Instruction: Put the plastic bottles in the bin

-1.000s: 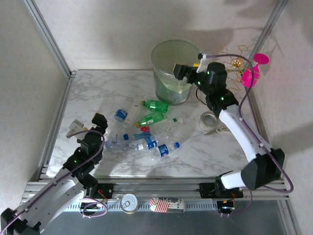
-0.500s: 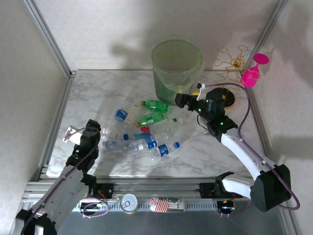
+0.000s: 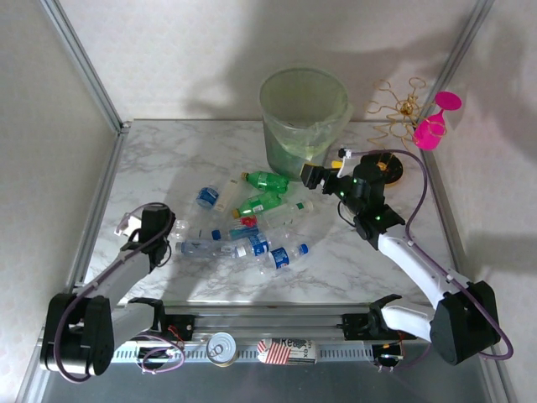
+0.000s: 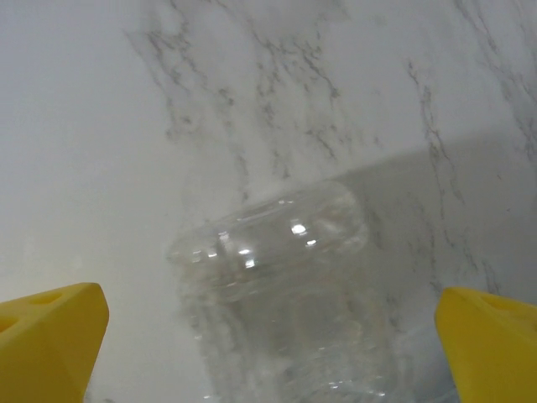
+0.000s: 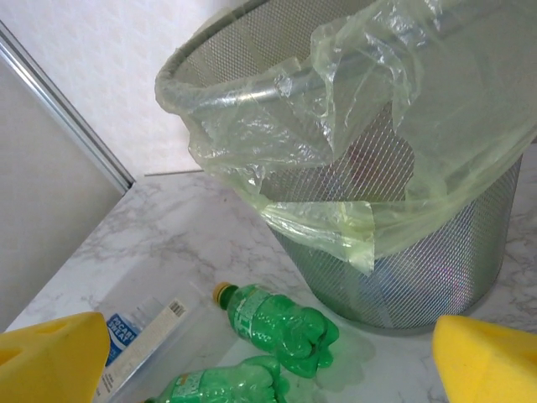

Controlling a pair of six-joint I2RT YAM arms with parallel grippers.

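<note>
A white marble bench (image 3: 168, 159) sits between pale walls and a metal frame. The mesh bin (image 3: 304, 117), with its green liner, stands at the far middle. The right hand (image 3: 312, 175) is spread wide and empty. It hangs just near of the bin's base, to the right of two green bottles (image 5: 277, 323). The left hand (image 4: 268, 336) is low at the near left, fingers wide apart either side of a clear bottle (image 4: 268, 235) lying on the bench, not gripping it. The other plastic bottles (image 3: 252, 231) lie scattered mid-bench, their blue labels too small to read.
</note>
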